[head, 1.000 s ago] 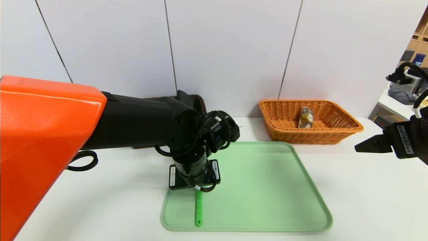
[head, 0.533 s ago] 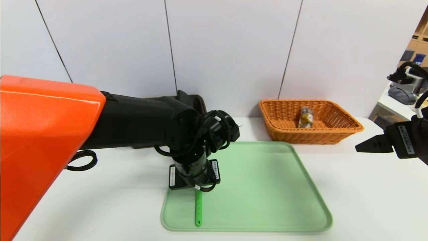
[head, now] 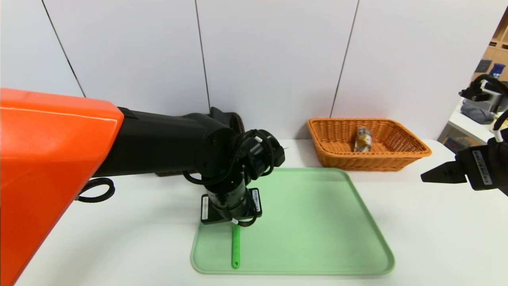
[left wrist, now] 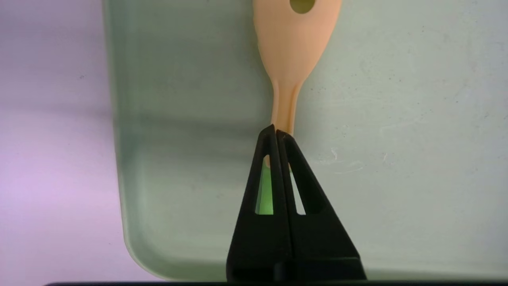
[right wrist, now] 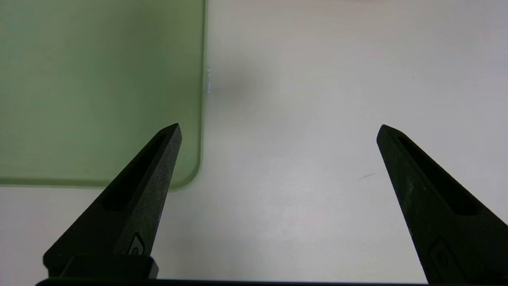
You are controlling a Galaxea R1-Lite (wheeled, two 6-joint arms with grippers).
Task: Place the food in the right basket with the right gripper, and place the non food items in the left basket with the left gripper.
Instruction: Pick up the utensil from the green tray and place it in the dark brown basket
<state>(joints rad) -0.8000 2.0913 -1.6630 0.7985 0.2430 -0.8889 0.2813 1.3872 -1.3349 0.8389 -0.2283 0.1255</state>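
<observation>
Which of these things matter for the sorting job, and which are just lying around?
In the job: spatula, under the shut, empty left gripper; green tray; orange basket holding wrapped food; open right gripper.

Also in the job: dark left basket behind the left arm.

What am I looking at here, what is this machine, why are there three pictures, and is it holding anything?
It is a two-armed robot at a white table. One picture comes from its head, the other two from cameras on its wrists. The left gripper is shut, empty, above a spatula with a green handle, lying on the green tray. The right gripper hangs open over the table beside the tray, holding nothing. At the back, the orange basket holds a wrapped snack. The left arm hides most of the left basket.
</observation>
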